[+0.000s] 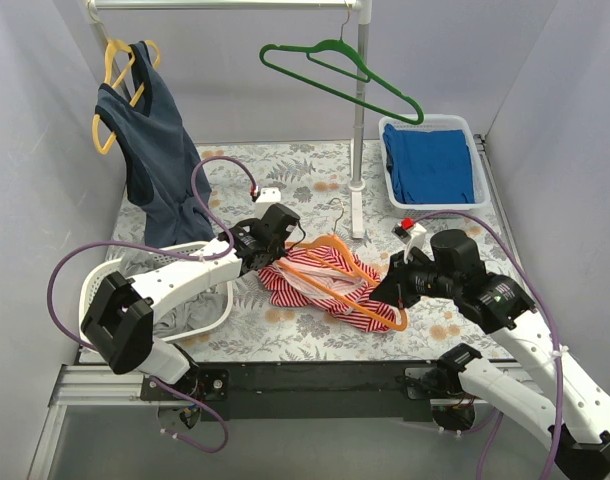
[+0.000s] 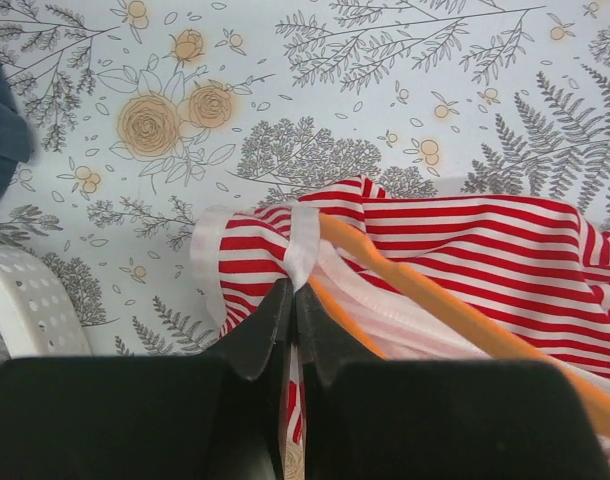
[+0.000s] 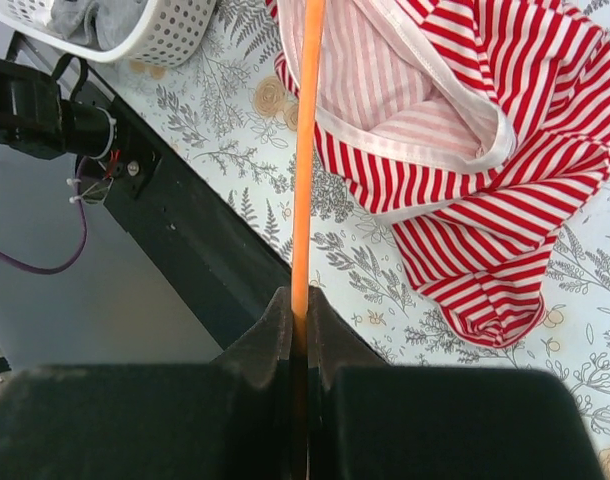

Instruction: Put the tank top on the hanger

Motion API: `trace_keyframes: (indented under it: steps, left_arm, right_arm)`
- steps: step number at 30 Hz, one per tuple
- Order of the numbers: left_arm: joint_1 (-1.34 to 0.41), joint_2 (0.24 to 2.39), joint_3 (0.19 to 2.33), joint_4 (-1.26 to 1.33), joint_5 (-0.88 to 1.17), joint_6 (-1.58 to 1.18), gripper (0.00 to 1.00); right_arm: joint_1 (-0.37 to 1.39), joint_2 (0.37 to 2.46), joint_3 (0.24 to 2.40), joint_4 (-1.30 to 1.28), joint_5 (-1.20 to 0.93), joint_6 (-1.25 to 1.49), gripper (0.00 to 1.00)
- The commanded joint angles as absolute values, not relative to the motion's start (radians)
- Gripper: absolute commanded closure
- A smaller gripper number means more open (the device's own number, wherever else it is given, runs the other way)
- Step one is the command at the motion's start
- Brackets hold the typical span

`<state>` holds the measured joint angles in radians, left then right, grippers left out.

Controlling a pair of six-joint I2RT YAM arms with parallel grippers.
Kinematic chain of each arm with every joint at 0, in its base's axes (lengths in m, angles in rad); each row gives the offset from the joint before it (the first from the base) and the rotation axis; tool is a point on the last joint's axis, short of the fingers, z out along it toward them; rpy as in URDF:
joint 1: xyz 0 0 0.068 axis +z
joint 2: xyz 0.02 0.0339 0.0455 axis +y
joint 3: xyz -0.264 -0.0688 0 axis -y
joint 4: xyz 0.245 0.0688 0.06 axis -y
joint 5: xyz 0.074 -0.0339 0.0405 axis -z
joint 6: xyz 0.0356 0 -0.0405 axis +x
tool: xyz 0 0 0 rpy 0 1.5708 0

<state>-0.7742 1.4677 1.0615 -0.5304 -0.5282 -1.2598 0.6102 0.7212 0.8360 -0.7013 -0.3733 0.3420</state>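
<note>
The red-and-white striped tank top (image 1: 315, 280) lies crumpled mid-table, with the orange hanger (image 1: 365, 272) partly threaded through it. My left gripper (image 1: 268, 252) is at the top's left edge. In the left wrist view it (image 2: 293, 292) is shut on a pale strap of the tank top (image 2: 465, 250), right beside the hanger's orange bar (image 2: 425, 290). My right gripper (image 1: 393, 290) holds the hanger's right end. In the right wrist view it (image 3: 300, 305) is shut on the orange bar (image 3: 305, 150), which runs up over the striped tank top (image 3: 485, 170).
A white laundry basket (image 1: 100, 275) with grey cloth sits front left. A navy tank top on a yellow hanger (image 1: 150, 150) and a green hanger (image 1: 340, 70) hang from the rail. A white bin of blue cloth (image 1: 430, 160) stands back right. The rail's post (image 1: 357, 190) rises behind the top.
</note>
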Motion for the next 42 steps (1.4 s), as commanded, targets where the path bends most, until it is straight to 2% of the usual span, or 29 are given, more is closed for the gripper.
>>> trace_keyframes:
  steps: [1, 8, 14, 23, 36, 42]
  left_arm:
    - [-0.77, 1.411, 1.107, -0.584, -0.581, -1.233, 1.0]
    - [-0.77, 1.368, 1.109, -0.627, -0.626, -1.233, 1.0]
    - [-0.769, 1.37, 1.137, -0.657, -0.675, -1.212, 1.0]
    - [-0.769, 1.37, 1.155, -0.65, -0.635, -1.187, 1.0]
    - [-0.769, 1.302, 1.129, -0.588, -0.468, -1.155, 1.0]
    - [-0.769, 1.305, 1.135, -0.604, -0.442, -1.138, 1.0]
  right_arm:
    - [0.611, 0.678, 0.86, -0.603, -0.379, 0.362, 0.99]
    - [0.611, 0.626, 0.914, -0.686, -0.301, 0.347, 0.99]
    - [0.611, 0.637, 0.91, -0.699, -0.429, 0.339, 0.99]
    - [0.611, 0.644, 0.867, -0.695, -0.482, 0.31, 0.99]
    - [0.611, 0.739, 0.749, -0.332, -0.468, 0.313, 0.99]
    - [0.611, 0.762, 0.715, -0.258, -0.443, 0.298, 0.99]
